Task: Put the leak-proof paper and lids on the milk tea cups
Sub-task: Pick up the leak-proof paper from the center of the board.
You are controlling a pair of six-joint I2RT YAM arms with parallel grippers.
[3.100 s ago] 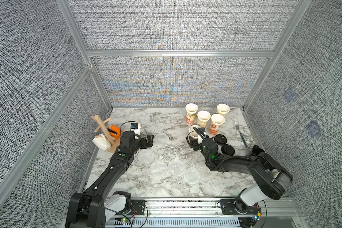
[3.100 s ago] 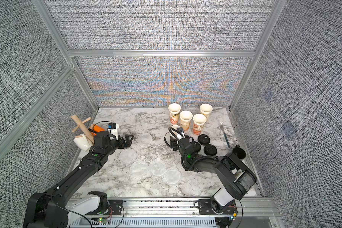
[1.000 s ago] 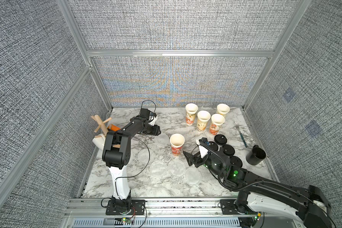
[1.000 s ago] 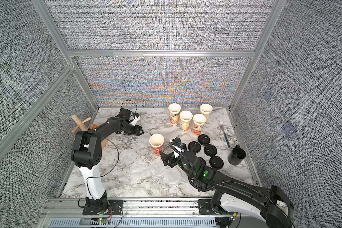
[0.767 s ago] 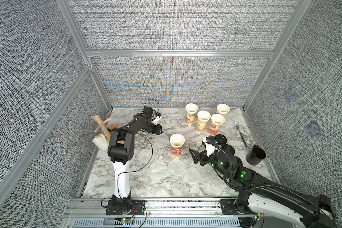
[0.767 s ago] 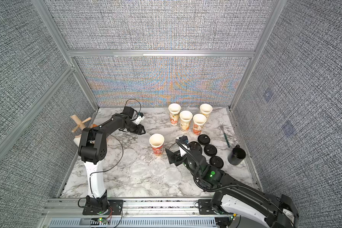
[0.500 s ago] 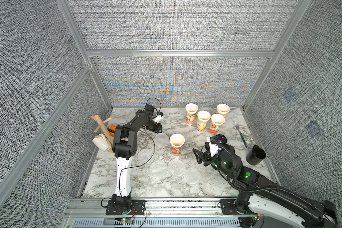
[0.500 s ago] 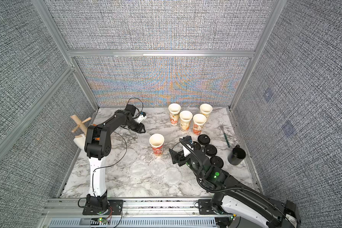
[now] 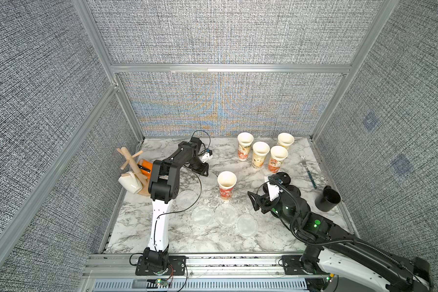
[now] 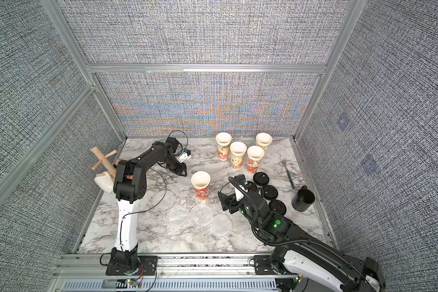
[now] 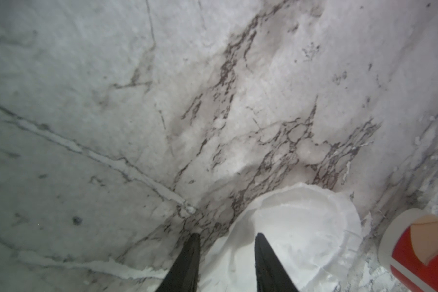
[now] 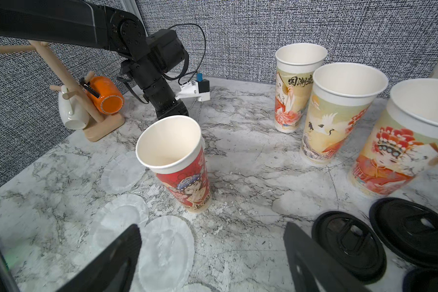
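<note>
Five milk tea cups (image 9: pixel 261 154) stand upright on the marble bench (image 9: pixel 134 227), and every mouth is uncovered. Four huddle at the back right. The lone cup (image 9: pixel 226 185) stands apart from them, nearer the middle.

We also count five leak-proof paper discs (image 9: pixel 225 213), all lying flat on the bench. The far disc (image 11: pixel 301 227) lies just beside the lone cup, under the left fingers (image 11: pixel 267 260). Those fingers point down at the bench with a modest gap between them. One tip is over the disc's edge and the other is over bare marble, so we'd say they're apart and clamping nothing. Whether a tip actually touches the paper, we can't tell.

A second disc (image 9: pixel 186 198) lies nearer the front, off to the lone cup's left in both top views. Three more line up in a row just in front of the lone cup.

The right fingers (image 12: pixel 116 257) are spread wide with nothing in them. They are held high between that row and the black lids (image 12: pixel 349 242), aimed at the lone cup.
</note>
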